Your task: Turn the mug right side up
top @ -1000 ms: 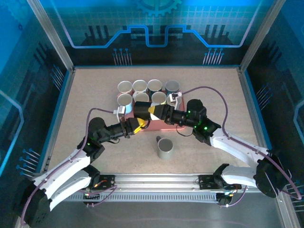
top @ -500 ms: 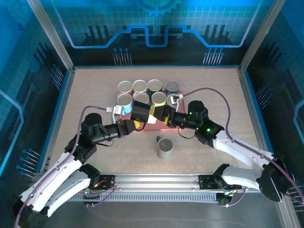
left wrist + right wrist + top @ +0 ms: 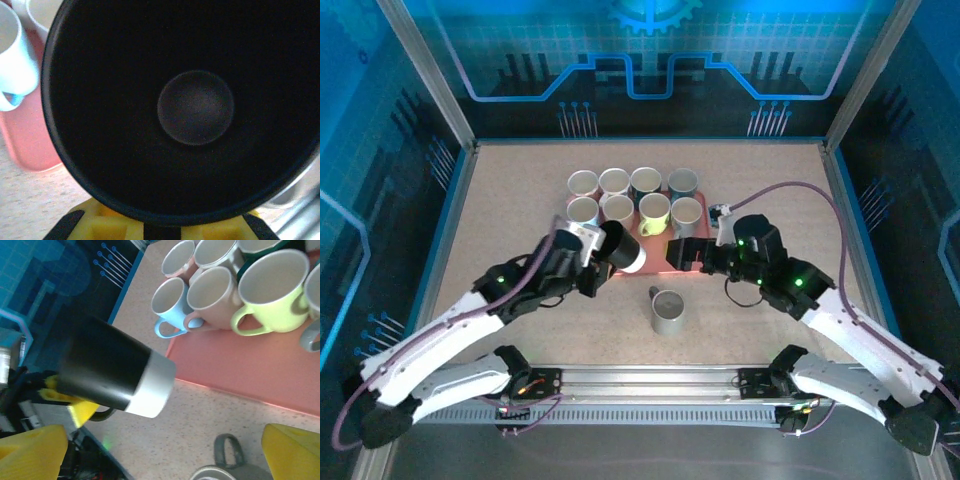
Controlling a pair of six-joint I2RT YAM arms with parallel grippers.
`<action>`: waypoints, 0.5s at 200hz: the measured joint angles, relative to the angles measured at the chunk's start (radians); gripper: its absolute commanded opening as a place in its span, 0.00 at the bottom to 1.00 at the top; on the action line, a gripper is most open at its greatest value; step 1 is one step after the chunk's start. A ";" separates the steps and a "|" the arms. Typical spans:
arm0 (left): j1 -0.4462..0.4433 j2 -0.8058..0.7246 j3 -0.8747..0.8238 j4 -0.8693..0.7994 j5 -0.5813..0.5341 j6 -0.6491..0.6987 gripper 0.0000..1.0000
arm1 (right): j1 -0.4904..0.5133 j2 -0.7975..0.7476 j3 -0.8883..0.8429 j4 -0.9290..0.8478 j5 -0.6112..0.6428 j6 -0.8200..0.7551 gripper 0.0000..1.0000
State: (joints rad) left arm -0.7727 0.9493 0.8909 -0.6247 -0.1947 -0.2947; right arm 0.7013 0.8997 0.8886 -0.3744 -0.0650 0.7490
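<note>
Moved: right claw (image 3: 682,252) lets go, spreads wide, backs off rightward; left claw (image 3: 592,258) swings black mug (image 3: 620,247) leftward | tray (image 3: 240,365): between the claws | black mug: handle pinched in left claw, lying sideways, aloft | risk: one-sided handle grip slips during rotation, black mug drops onto upright mugs (image 3: 630,195)

We look down on the desk (image 3: 500,200) from above and behind the arm bases (image 3: 650,382). The left wrist view faces straight into the black mug (image 3: 195,107), very close. The right wrist view looks obliquely over the tray (image 3: 250,370), near; all three share the black mug.
</note>
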 measured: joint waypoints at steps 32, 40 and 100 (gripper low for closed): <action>-0.037 0.094 0.000 -0.010 -0.200 0.071 0.00 | 0.000 -0.043 0.004 -0.036 0.012 -0.073 1.00; -0.042 0.114 0.000 0.001 -0.240 0.087 0.00 | 0.000 -0.047 0.004 -0.040 0.012 -0.087 1.00; -0.057 0.280 -0.013 0.154 -0.338 0.143 0.00 | 0.000 -0.063 0.013 -0.092 0.012 -0.172 1.00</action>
State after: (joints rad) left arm -0.8299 1.2297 0.8783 -0.4706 -0.5323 -0.1513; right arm 0.7013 0.8368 0.9016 -0.4664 -0.0528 0.5766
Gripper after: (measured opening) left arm 0.151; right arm 0.998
